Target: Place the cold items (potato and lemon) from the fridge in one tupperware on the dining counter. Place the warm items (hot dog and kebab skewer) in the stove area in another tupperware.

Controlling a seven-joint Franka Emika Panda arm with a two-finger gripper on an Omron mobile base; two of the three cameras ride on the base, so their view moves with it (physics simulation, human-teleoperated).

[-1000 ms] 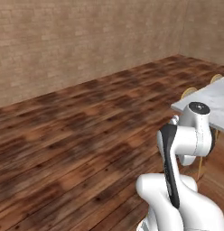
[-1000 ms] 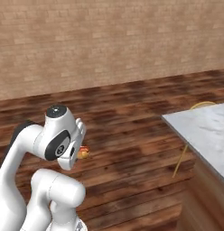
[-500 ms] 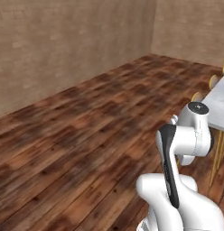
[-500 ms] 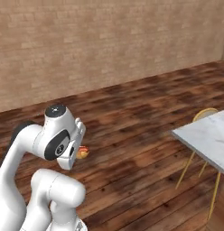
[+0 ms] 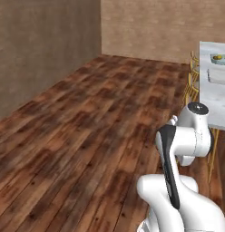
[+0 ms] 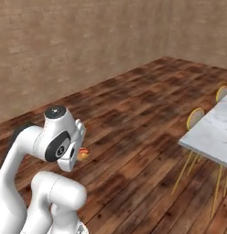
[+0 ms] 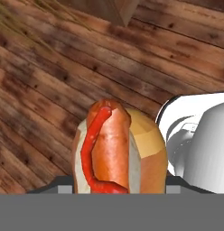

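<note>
Over wood floor [image 5: 87, 118] | base turned | pincer [image 7: 118, 191] still holds hot dog [image 7: 116, 149]

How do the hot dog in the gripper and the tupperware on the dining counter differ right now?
The hot dog is carried by the gripper above the wooden floor; the tupperware rests on the dining counter. The hot dog is orange-brown with a red sauce stripe; the tupperware looks pale, with something yellowish inside.
</note>
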